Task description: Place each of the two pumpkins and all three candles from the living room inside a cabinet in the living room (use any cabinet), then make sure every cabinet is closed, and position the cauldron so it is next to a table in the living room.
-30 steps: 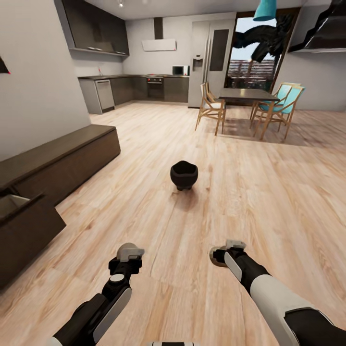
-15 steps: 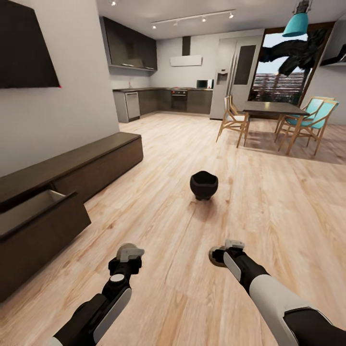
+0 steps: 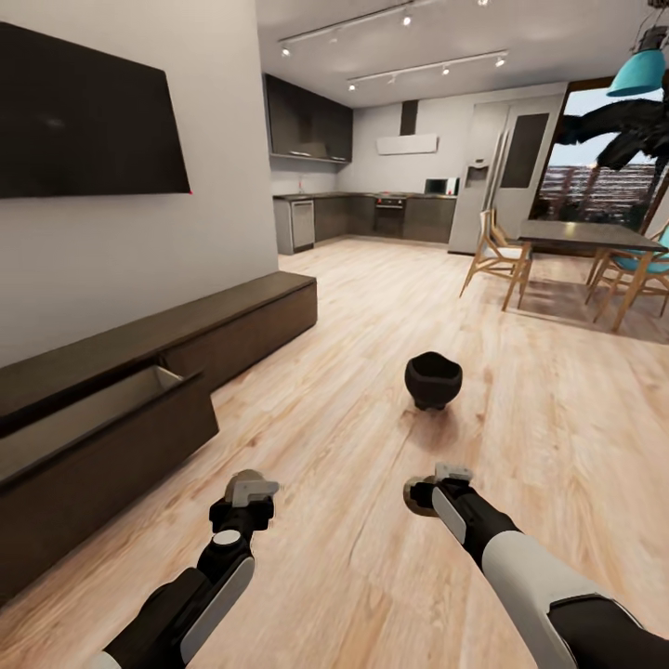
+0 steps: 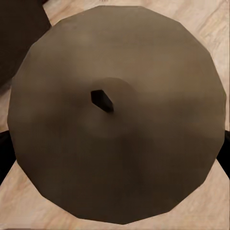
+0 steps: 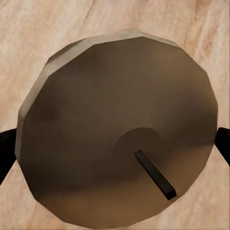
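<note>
While both arms hang low over the plank floor (image 3: 372, 557), each one carries a round, faceted, tan-brown piece. The left gripper (image 3: 249, 494) is clamped on what looks like a tan candle (image 3: 253, 483). In the left wrist view this candle (image 4: 117, 143) shows a short dark wick at its middle, though the close, dim render makes the reading unsure, and a dark finger (image 4: 4, 153) sits at each side of it. The right gripper (image 3: 433, 489) is likewise closed on a second candle (image 3: 420, 494). The right wrist view shows its rounded top (image 5: 96, 120) with a slanted dark wick, pinched between black fingers (image 5: 5, 148) at its two edges.

Along the wall at the left runs the cabinet (image 3: 251, 321), long, low and dark brown, below a wall screen (image 3: 88, 121). Its near drawer (image 3: 111, 437) stands pulled out, with a pale inside. The black cauldron (image 3: 433, 379) stands on the bare floor ahead of the right arm, well apart from the cabinet and from the dining table (image 3: 581, 237), which stands with wooden chairs (image 3: 497, 265) farther back at the right.
</note>
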Robot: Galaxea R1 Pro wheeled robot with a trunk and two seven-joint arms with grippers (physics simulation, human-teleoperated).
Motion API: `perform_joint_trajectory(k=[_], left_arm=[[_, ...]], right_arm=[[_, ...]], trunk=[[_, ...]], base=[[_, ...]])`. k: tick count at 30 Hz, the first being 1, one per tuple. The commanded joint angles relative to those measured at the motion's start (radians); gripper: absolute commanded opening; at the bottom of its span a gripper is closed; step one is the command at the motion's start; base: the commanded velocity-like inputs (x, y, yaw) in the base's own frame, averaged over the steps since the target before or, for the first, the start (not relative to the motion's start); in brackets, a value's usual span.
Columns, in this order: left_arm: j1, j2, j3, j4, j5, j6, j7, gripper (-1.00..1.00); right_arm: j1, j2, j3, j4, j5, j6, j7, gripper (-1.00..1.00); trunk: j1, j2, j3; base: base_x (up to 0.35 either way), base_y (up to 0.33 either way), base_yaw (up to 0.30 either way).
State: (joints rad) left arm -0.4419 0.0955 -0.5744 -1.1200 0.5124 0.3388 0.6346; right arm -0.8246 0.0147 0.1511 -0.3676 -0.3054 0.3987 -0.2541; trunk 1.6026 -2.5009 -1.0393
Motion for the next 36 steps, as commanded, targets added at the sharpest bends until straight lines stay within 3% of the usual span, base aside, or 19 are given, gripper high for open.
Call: perform_joint_trajectory(k=[1,6,26,36], left_arm=[[-0.001,0.001,-0.004,-0.001,0.005,0.003,0.008,-1.0],[-0.001,0.001,-0.004,-0.001,0.004,0.003,0.008,-1.0],[-0.001,0.0,-0.004,0.011,0.003,0.01,0.009,-1.0],[-0.001,0.0,-0.004,0.033,0.008,0.013,0.002,-1.0]], right_arm=[[0.0,-0.001,0.008,-0.002,-0.01,0.005,-0.008,-1.0],[0.0,-0.001,0.008,-0.002,-0.01,0.005,-0.008,-1.0],[-0.001,0.001,0.008,-0.011,-0.01,0.014,-0.011,-1.0],[-0.001,0.014,0.008,-0.014,-0.009,0.02,-0.016,-1.0]], trunk=[[-0.001,0.0,0.003],[-0.005,0.005,0.022],[-0.082,0.145,0.085],[-0.12,0.215,0.116]], base=[[0.0,0.0,0.294],[0.0,0.0,0.294],[0.0,0.0,0.294],[0.0,0.0,0.294]])
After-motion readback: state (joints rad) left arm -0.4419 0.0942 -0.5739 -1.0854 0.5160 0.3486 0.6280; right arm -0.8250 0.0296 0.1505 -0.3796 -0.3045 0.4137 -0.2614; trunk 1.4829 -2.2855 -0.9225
